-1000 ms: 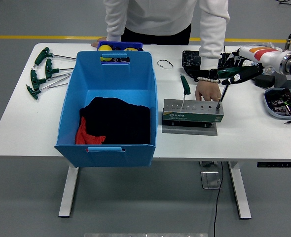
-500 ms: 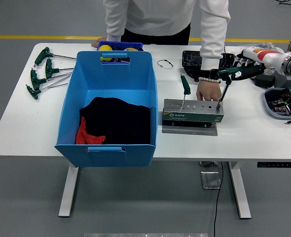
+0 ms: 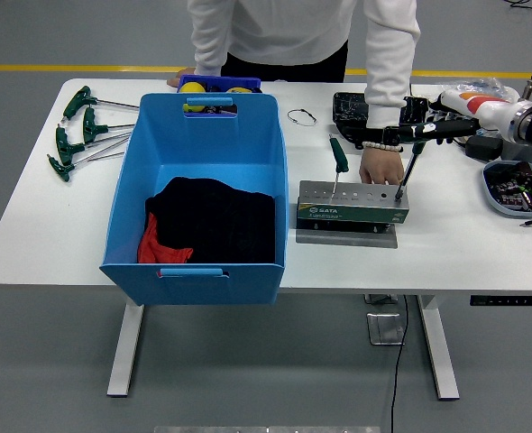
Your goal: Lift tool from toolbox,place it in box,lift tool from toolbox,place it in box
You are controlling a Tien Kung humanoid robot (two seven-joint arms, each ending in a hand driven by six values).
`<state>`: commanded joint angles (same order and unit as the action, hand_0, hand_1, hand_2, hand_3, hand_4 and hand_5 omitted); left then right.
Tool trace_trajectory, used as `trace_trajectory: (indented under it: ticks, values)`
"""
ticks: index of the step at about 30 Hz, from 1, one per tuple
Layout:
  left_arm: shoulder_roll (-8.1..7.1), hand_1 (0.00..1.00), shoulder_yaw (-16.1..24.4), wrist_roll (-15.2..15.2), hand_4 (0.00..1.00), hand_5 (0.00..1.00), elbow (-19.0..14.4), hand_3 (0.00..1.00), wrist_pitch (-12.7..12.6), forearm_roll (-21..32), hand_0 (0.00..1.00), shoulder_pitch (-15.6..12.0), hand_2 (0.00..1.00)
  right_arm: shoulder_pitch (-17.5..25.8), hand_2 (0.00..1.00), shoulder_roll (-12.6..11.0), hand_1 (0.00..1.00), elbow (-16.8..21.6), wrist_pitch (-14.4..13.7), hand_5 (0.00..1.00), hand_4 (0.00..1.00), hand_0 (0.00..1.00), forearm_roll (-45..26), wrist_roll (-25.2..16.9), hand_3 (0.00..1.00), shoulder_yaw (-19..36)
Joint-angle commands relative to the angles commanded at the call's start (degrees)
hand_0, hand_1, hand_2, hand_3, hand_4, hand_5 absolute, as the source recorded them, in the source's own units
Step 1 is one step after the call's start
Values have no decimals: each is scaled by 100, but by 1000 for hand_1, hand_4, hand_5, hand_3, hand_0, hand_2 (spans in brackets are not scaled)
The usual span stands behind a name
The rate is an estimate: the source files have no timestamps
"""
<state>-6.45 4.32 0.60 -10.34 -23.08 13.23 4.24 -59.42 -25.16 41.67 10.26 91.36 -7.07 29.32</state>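
Note:
A grey and green toolbox (image 3: pixel 353 207) stands on the table right of the blue box (image 3: pixel 207 144). A green-handled screwdriver (image 3: pixel 338 155) stands upright in its left holes. A T-handle tool (image 3: pixel 414 149) leans in its right end, with the shaft tip in a hole. My right hand (image 3: pixel 454 127) reaches in from the right, fingers curled on the right end of the tool's handle. A person's hand (image 3: pixel 380 168) rests on the toolbox's far edge. The blue box holds black and red cloth (image 3: pixel 207 221). My left arm is out of view.
Several green T-handle tools (image 3: pixel 78 132) lie at the table's far left. A grey bowl of small parts (image 3: pixel 518 189) sits at the right edge and black trays (image 3: pixel 352 106) sit behind the toolbox. A small blue bin (image 3: pixel 217 85) stands behind the blue box. The person stands at the far side.
My right hand has stayed at the tool's handle and closed further. The tool's shaft stays in the toolbox. The person's hand has not moved.

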Motion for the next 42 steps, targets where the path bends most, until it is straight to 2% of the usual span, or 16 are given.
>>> trace_trajectory:
  ticks: [1,7,18,19,24,25,30,31,36,37,42]
  values:
    - [0,520,4,-2,723,671,0,692,0,-3,532,-3,549,9,373,-11,363,42,-2,998,998,570,35,-11,461,-13]
    - [0,518,14,-12,724,671,0,691,2,-27,529,-3,546,27,381,-17,369,111,-50,998,998,588,266,-103,472,-59]
    - [-2,518,-7,-7,725,672,-2,690,0,4,526,8,544,-47,375,15,358,-68,-10,998,998,587,875,-75,458,-297]
    - [-2,516,-8,-7,725,671,-2,690,0,5,525,8,543,-56,356,13,340,-65,17,998,998,545,929,-67,435,-319]
    - [-3,516,9,-13,725,671,1,690,5,-14,525,7,543,-96,356,-6,340,8,100,998,998,545,1080,-39,435,-420]
    - [-4,515,9,-13,725,672,2,689,6,-14,524,6,541,-103,301,-6,286,21,111,998,998,417,1087,-36,372,-442]
    - [-4,515,6,-15,725,672,0,689,6,-11,524,3,541,-98,301,12,286,41,153,998,998,417,1137,-26,372,-491]
    - [-5,514,3,-15,725,672,-1,689,7,-11,521,2,540,-91,243,18,226,41,159,998,998,330,1158,-27,298,-500]
    - [-4,514,78,-32,725,672,2,689,3,-94,521,2,540,-55,243,34,226,61,10,998,998,330,1218,-25,298,-530]
    - [-5,513,50,-28,725,672,2,688,5,-69,518,3,535,-51,196,34,167,63,-27,998,998,259,1235,-33,244,-530]
    - [-10,513,81,-35,725,672,2,688,1,-106,518,7,535,-37,196,44,167,35,-181,998,998,259,1331,-4,244,-557]
